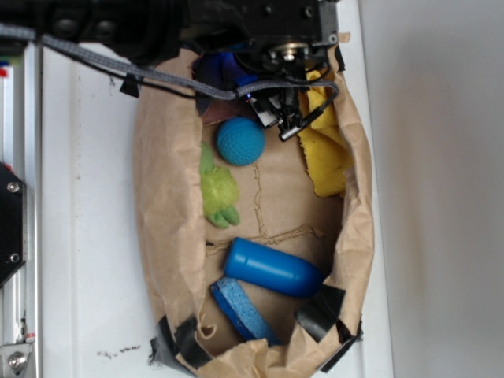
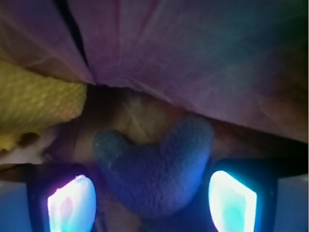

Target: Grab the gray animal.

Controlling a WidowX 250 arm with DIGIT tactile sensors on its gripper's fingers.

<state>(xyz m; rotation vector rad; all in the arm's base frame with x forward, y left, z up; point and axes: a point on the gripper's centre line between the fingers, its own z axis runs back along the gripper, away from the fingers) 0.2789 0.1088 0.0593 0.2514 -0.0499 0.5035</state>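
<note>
In the exterior view, a brown paper bag [image 1: 169, 228], crumpled and taped with black at its corners, is seen lying opened out on a white bench [image 1: 87, 236]. The gripper [image 1: 287, 118] is held over the bag's upper end, just beside a yellow cloth [image 1: 327, 153] that lies along the right wall. A teal knitted ball [image 1: 240, 142] is set left of the gripper, and a lime-green plush [image 1: 219, 193] lies touching the ball's lower side, against the left wall. Lower down, a smooth blue cylinder [image 1: 274, 268] and a flat blue sponge [image 1: 240, 309] are laid at a slant, well apart from the gripper. A bare strip of paper is left between the plush and the cloth. The gray animal cannot be made out here under the arm. In the wrist view, the gray animal [image 2: 157, 169] is seen low in the middle, between the two fingers [image 2: 71, 203], which glow pale at the bottom corners. Its fuzzy, rounded body is topped by two flaps that point away from the camera, the right flap standing taller and broader than the left. The jaws are spread apart on either side of it, and no contact with it can be seen. The yellow cloth [image 2: 38, 104], coarsely textured, lies to the left, and the bag's creased wall [image 2: 193, 58] rises close behind the animal.
</note>
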